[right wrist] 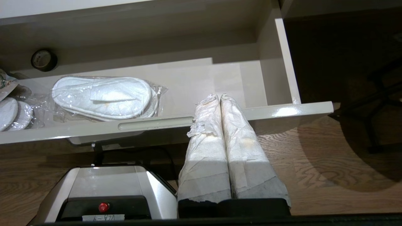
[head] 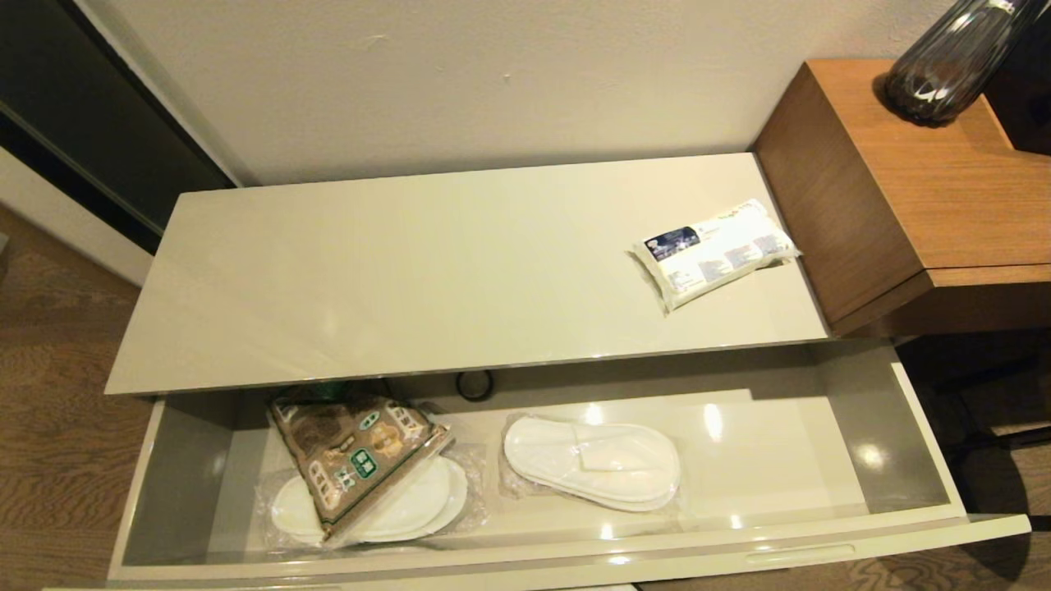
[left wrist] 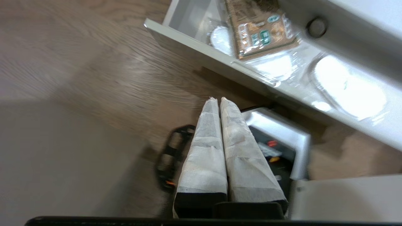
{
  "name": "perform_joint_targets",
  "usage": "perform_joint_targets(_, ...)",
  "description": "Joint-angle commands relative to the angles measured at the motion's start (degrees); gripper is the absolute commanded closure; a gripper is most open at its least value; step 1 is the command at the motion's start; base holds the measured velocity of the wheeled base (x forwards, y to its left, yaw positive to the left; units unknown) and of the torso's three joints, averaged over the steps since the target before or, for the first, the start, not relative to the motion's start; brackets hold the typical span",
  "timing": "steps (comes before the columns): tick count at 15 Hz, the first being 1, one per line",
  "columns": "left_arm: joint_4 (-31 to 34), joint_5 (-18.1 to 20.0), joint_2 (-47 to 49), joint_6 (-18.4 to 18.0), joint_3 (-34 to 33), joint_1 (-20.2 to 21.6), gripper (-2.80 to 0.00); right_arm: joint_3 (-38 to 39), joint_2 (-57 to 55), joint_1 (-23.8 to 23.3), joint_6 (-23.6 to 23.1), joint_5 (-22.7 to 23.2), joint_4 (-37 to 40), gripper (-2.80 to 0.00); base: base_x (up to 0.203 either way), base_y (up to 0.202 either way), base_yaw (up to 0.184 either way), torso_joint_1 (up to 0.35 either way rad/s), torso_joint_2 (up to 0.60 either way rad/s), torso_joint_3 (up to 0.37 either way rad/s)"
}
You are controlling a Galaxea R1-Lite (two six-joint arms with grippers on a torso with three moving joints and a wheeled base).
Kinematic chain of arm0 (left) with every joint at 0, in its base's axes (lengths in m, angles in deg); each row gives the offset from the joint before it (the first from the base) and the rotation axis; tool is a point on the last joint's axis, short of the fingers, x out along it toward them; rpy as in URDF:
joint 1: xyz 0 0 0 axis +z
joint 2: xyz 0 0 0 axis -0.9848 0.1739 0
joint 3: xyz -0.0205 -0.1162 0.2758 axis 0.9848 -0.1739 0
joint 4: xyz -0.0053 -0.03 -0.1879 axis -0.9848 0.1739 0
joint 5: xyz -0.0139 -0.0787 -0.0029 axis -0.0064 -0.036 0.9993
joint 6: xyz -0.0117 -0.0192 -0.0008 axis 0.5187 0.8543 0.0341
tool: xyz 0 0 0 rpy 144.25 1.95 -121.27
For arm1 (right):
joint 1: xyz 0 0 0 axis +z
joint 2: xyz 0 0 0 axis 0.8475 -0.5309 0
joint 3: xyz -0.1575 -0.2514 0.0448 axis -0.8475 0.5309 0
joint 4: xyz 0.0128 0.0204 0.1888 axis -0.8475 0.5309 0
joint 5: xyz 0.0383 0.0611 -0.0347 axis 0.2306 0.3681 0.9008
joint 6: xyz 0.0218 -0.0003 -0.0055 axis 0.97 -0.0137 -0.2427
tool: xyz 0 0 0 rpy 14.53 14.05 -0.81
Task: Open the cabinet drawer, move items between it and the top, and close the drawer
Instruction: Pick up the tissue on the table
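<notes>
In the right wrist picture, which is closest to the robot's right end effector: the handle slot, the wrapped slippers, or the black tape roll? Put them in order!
From the right end effector, shut and empty at the drawer's front edge:
1. Handle slot, in the drawer front, right beside it.
2. Wrapped slippers, inside the drawer, farther along.
3. Black tape roll, at the drawer's back, farthest.

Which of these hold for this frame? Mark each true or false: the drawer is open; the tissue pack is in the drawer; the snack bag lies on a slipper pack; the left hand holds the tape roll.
1. The drawer is open. True.
2. The tissue pack is in the drawer. False: it lies on the cabinet top.
3. The snack bag lies on a slipper pack. True.
4. The left hand holds the tape roll. False: its fingers are shut on nothing; the roll sits at the drawer's back.
</notes>
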Motion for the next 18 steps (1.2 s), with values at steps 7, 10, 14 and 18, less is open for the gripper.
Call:
perform_joint_targets(7,0.5,4.5,-14.9,-9.6,-8.3,5.5,0.00,0.1,0.0,0.0,0.0,0.0,0.0,0.00,0.000,0.000,0.000,0.000,0.00,0.000)
perform_joint_targets(10,0.5,5.2,-16.2,-10.8,-11.1,6.0,0.00,0.1,0.0,0.0,0.0,0.0,0.0,0.00,0.000,0.000,0.000,0.000,0.00,0.000)
perform_joint_targets(14,-18.7,7.7,-16.2,-10.7,-25.2,6.0,0.00,0.1,0.0,0.0,0.0,0.0,0.0,0.00,0.000,0.000,0.000,0.000,0.00,0.000)
perform_joint_targets(18,-41.9,7.8,-16.2,-11.9,-41.4,6.0,0.00,0.1,0.0,0.0,0.0,0.0,0.0,0.00,0.000,0.000,0.000,0.000,0.00,0.000)
